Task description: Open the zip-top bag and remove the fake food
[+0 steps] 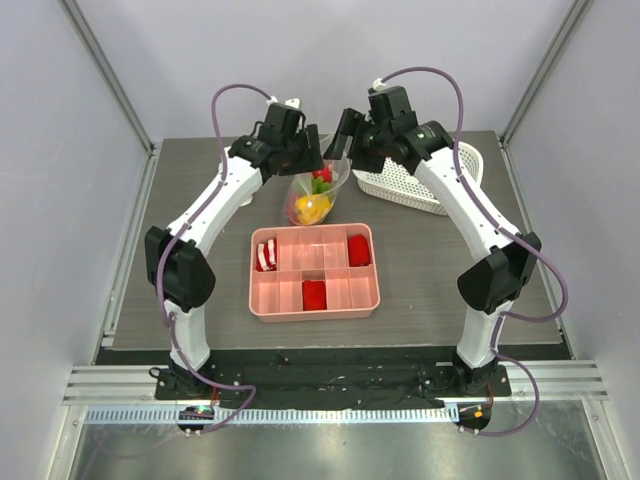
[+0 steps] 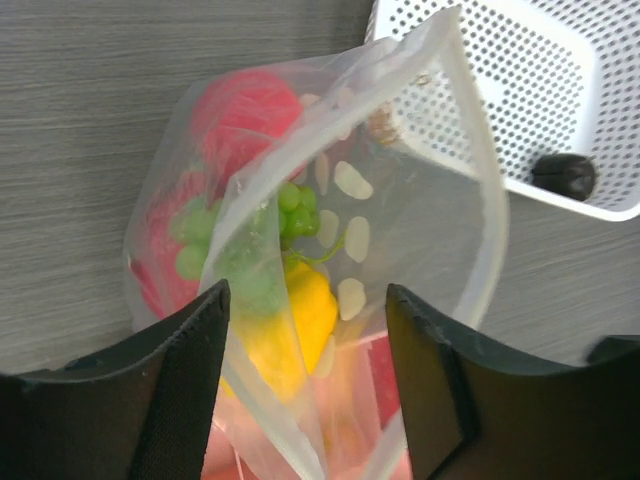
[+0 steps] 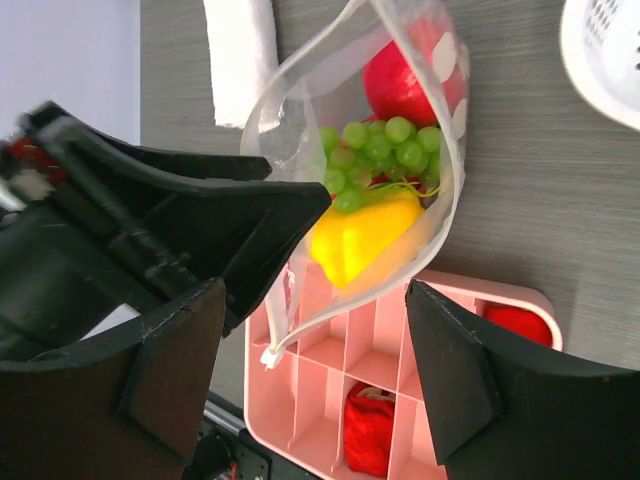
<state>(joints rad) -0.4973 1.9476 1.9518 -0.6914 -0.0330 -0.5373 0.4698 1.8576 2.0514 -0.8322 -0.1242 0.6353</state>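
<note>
Locate zip-top bag (image 1: 315, 195) on worktop (image 1: 430, 260), just behind pink tray (image 1: 262, 300), mouth gaping, fake food (image 3: 365, 235) inside. With left hand (image 2: 307, 300) and right hand (image 3: 315, 290) both spread, apparently gripping nothing, pinch one lip; reach in centrally with the other.

Left arm (image 1: 215, 205) and right arm (image 1: 470, 210) share 1 build: glossy white shells on the long links, bulky black housings at the joints. 1 purple-grey cable (image 1: 225, 100) loops along each arm. The left claw (image 2: 307, 290) and right claw (image 3: 315, 290) each have 2 matte black, wedge-shaped fingers.
</note>
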